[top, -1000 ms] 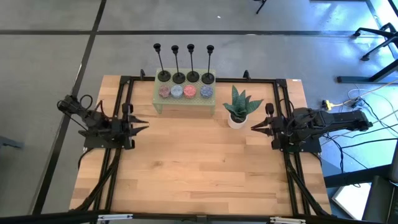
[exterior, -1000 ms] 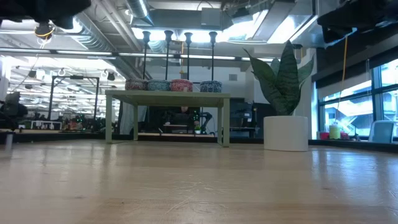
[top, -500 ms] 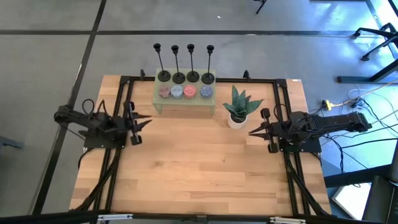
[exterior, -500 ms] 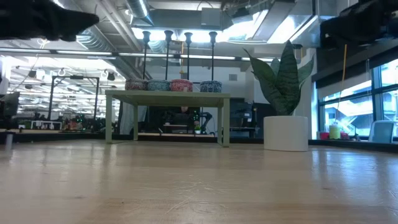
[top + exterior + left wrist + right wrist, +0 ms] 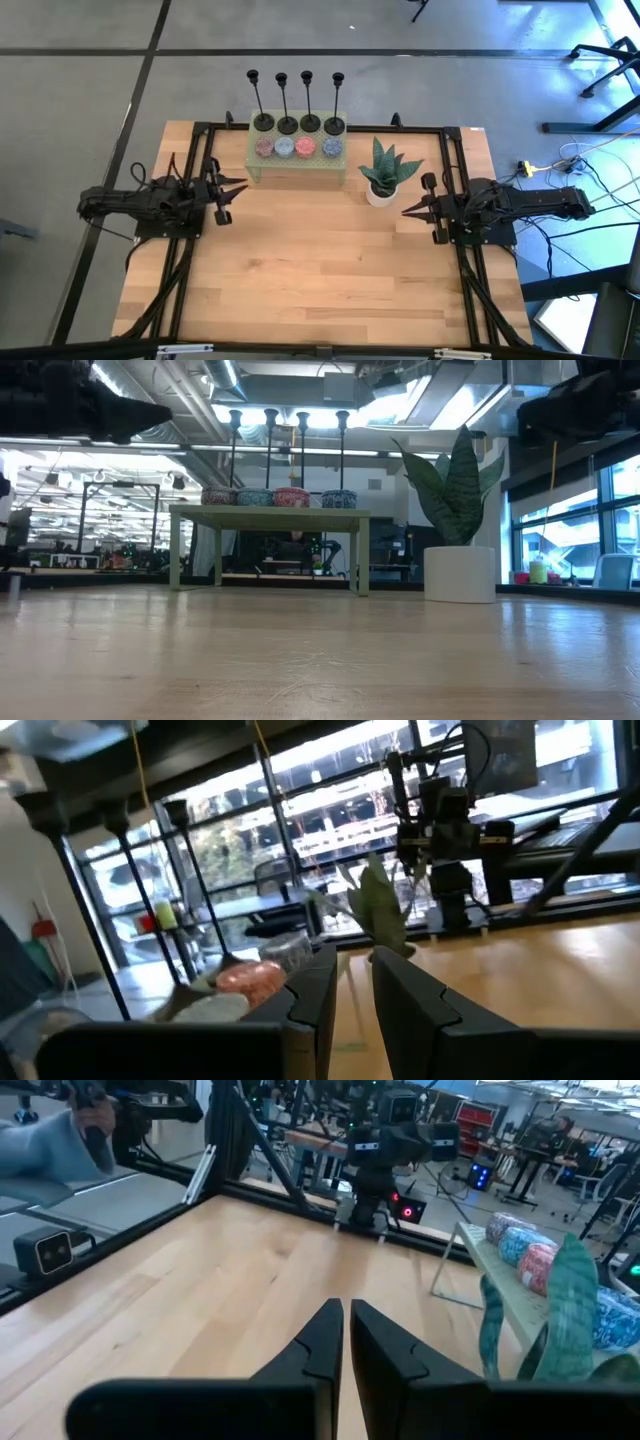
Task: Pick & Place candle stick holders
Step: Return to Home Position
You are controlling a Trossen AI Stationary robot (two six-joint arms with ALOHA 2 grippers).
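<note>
Four black candlestick holders (image 5: 297, 122) stand upright in a row, their round bases on the far part of a small green stand (image 5: 297, 165). They also show in the low view (image 5: 287, 450) and in the left wrist view (image 5: 115, 830). My left gripper (image 5: 240, 186) hangs above the table just left of the stand, open by a narrow gap (image 5: 355, 955), and holds nothing. My right gripper (image 5: 404, 210) hangs right of the potted plant, shut and empty (image 5: 343, 1305).
Several coloured bowls (image 5: 297, 148) sit in a row on the stand in front of the holders. A potted green plant (image 5: 383, 176) stands right of the stand. A black frame (image 5: 200, 150) runs round the table. A person's sleeve (image 5: 45, 1142) shows beyond the table.
My left gripper has gone toward the table's far edge and right, nearer the green stand, and has come lower. My right arm has sunk a little and stays beside the plant. The holders have not moved.
</note>
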